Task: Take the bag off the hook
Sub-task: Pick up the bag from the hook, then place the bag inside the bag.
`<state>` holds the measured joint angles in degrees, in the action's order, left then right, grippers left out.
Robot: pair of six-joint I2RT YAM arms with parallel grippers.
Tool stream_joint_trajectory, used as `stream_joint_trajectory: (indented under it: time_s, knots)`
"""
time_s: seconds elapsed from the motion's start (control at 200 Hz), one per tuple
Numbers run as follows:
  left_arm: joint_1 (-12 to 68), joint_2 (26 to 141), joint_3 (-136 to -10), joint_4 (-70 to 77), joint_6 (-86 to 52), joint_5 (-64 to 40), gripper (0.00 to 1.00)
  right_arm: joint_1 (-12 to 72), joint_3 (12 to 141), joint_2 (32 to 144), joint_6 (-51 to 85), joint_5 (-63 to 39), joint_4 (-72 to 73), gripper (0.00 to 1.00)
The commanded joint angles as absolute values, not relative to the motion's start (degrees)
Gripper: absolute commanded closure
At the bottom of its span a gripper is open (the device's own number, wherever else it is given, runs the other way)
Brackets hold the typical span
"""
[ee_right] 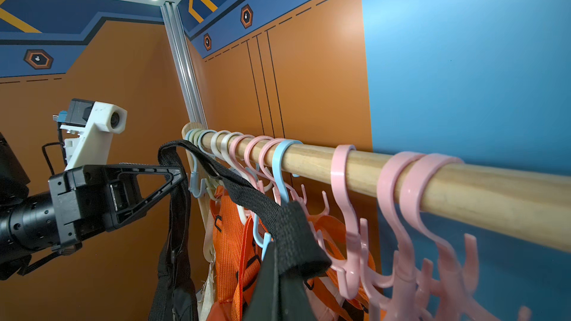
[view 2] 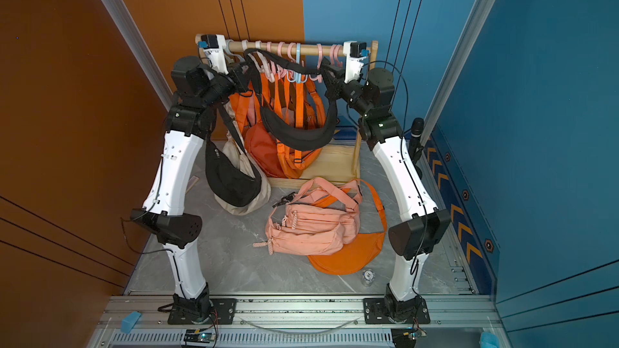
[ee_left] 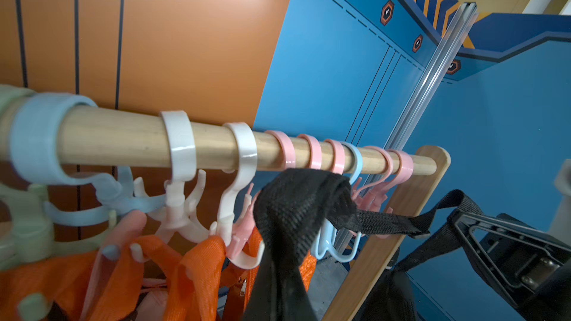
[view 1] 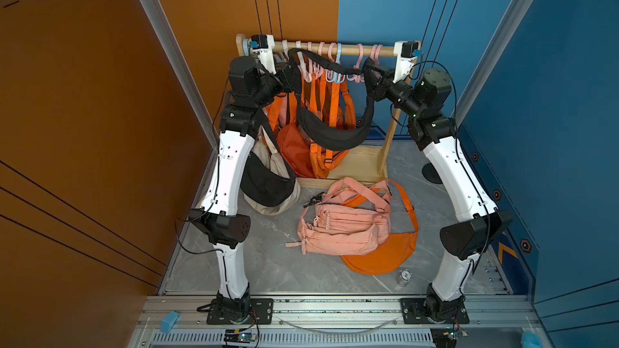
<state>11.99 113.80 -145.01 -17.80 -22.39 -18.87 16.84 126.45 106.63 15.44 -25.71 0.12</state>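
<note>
Left jaws and right jaws are both clamped tight on the strap [ee_right: 241, 188] of a black bag [view 1: 331, 135], one at each end. The bag sags between them, just in front of the rail [view 1: 348, 49]. Can't tell if the strap's clear of the blue hook [ee_right: 279, 174].

Hooks on the rail, from my right wrist: three blue, two pale green, two white, six pink.

A second black bag [view 1: 268, 179] hangs by my left arm, over a beige bag [view 1: 268, 209].

On the worktop [view 1: 268, 262]: pink bags [view 1: 341, 229], looks like two stacked, plus one orange bag [view 1: 378, 256].
</note>
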Motion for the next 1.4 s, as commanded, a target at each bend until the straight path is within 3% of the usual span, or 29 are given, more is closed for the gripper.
stream_joint_trajectory:
  time_s: [0.0, 0.25, 0.46, 0.851, 1.096, 1.396]
  knots:
    - [11.03, 111.76, -146.59, -14.15, -24.51, -20.89, 1.00, 16.35, 130.70, 106.86, 16.00, -26.44, -1.27, 1.00]
    - [10.39, 108.13, -145.17, -14.71, -24.53, -22.39, 1.00, 16.31, 131.45, 104.33, 15.53, -26.37, -3.10, 1.00]
    - [10.42, 100.78, -137.86, -15.06, -22.40, -22.59, 1.00, 17.17, 121.53, 96.95, 15.31, -26.06, -0.53, 1.00]
    - [13.70, 81.13, -112.82, -12.93, -14.12, -17.98, 1.00, 22.02, 100.16, 79.72, 10.92, -23.02, -0.36, 1.00]
    - [17.07, 67.33, -94.63, -8.66, -12.44, -13.38, 1.00, 29.23, 87.00, 67.22, 5.84, -18.28, -3.16, 1.00]
    - [22.44, 55.44, -81.39, -13.32, -10.74, -9.16, 1.00, 37.65, 74.87, 52.85, 4.03, -13.80, -7.99, 1.00]
